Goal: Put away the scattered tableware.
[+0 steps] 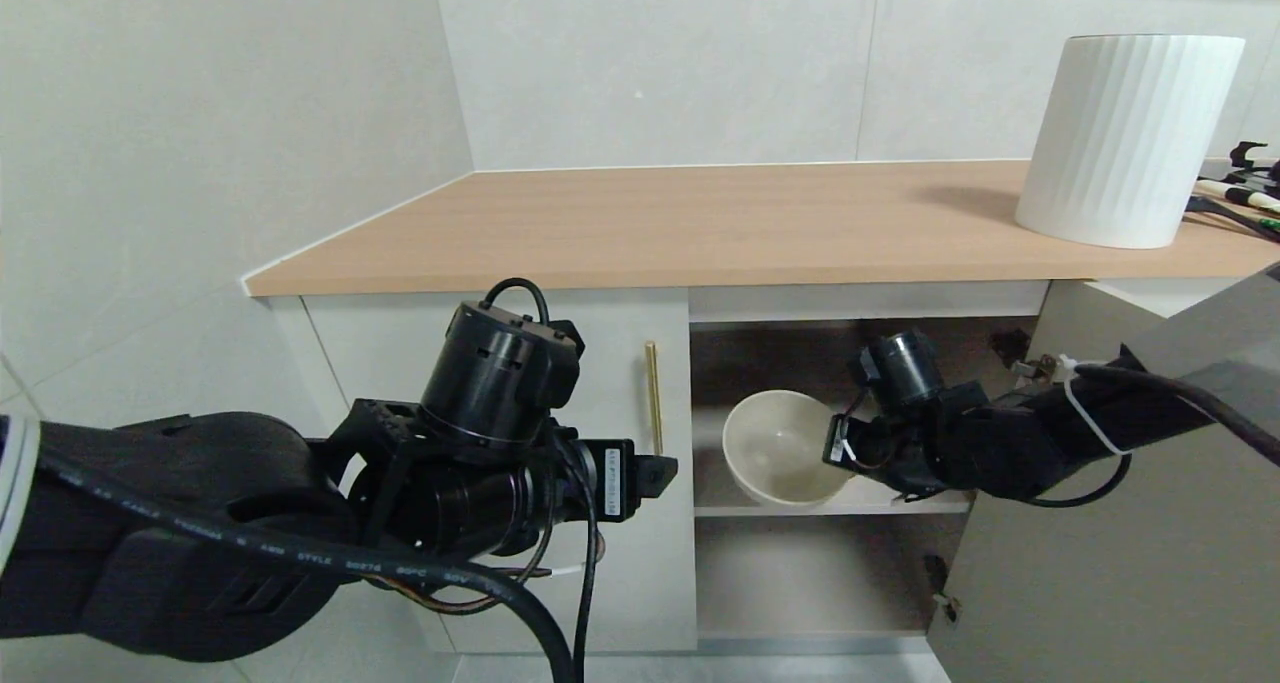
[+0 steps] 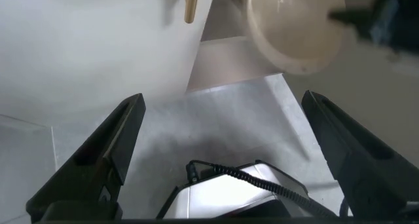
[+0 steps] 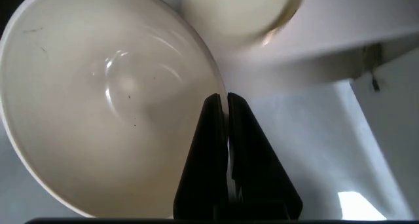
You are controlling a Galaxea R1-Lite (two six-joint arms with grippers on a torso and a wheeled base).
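**Bowl at the shelf: set it down flat before letting go**

The right gripper has its fingers pinched shut on the rim of the bowl, one finger inside the wall and one outside. The bowl hangs tilted in the open half of the cupboard, its mouth turned up and outward, low over the front of the shelf. Whether its foot touches the board cannot be told. The left gripper has its fingers spread wide and holds nothing. It sits in front of the shut door, near the handle, clear of the opening.

The step in hand looks like placing the bowl. Done well, it likely means:

- Roll the wrist to level the bowl first. A rim pinch on a tilted bowl would let it rock or slide off the shelf edge on release.
- Carry it farther in, so the whole foot lies on the board and not on the lip.
- Mind the pale round piece farther back on the shelf. It is too cropped to name, but the bowl should stop beside it, not knock it.
- Lower until the bowl bears its own weight, then part the fingers, and draw straight back out past the open door.
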